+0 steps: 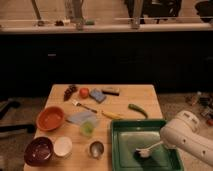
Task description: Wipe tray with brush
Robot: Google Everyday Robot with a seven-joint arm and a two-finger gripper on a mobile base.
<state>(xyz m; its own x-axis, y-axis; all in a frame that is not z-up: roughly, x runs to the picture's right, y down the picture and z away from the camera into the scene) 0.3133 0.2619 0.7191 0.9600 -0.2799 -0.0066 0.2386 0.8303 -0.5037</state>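
Note:
A green tray (125, 150) sits on the front right of the wooden table (135, 95). A brush with a white handle (152, 147) slants down into the tray, and its head (142, 153) rests on the tray floor near the middle. My gripper (164, 142) is at the handle's upper end, over the tray's right side, mostly hidden under my white arm (186, 134). It is shut on the brush handle.
Left of the tray stand a metal cup (96, 148), a green cup (88, 129), a white bowl (63, 146), a purple bowl (38, 150) and an orange bowl (50, 118). Behind it lie a green pepper (137, 109), a banana (111, 114), a blue cloth (80, 117), a fork, a sponge, a tomato and grapes.

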